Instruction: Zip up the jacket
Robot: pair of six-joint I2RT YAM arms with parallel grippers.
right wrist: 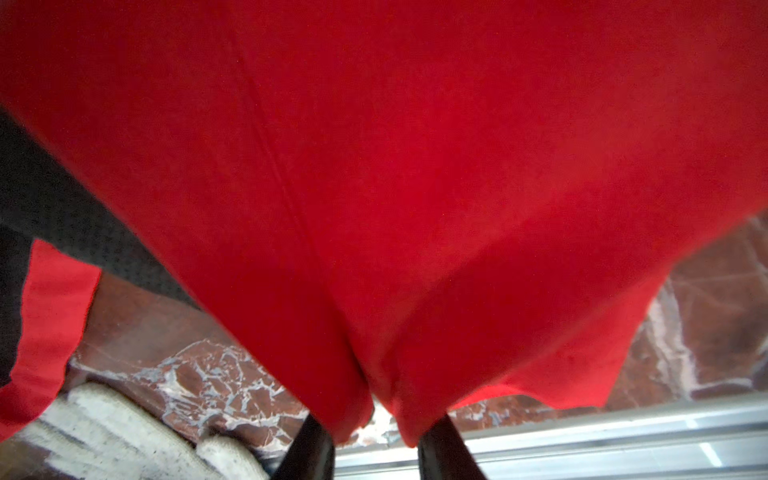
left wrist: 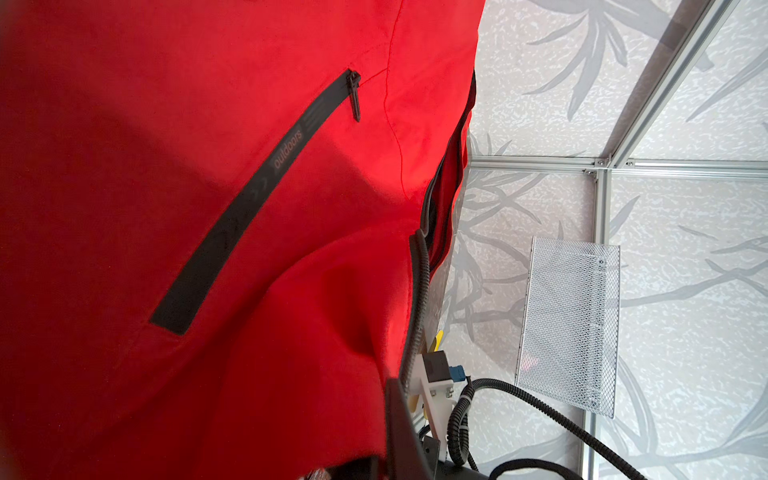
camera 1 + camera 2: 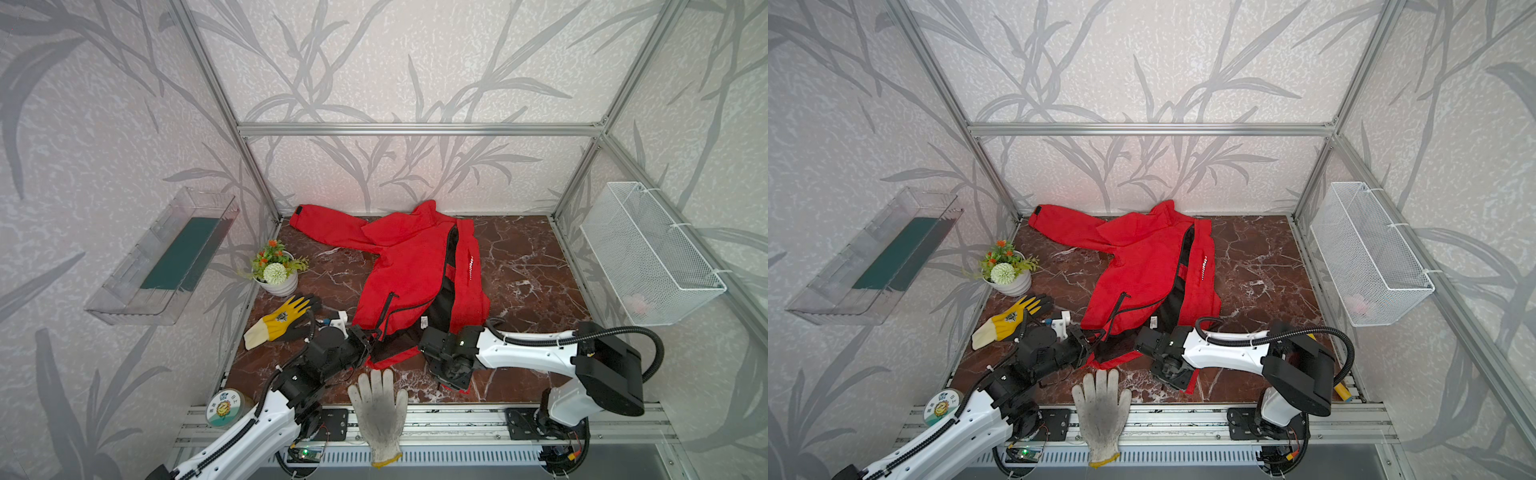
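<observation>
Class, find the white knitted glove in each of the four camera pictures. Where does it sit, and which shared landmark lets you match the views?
In a top view: white glove at the front edge, middle, fingers on the tabletop, cuff over the rail.
In a top view: same spot.
Left wrist: not in it.
Right wrist: glove on the tabletop, beyond the hanging red fabric.
Landmark: the jacket, seen in all four.

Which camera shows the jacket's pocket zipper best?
The left wrist view: the pocket zipper is large and sharp, pull and lettering clear. In both top views it is tiny; the right wrist view misses it.
</observation>
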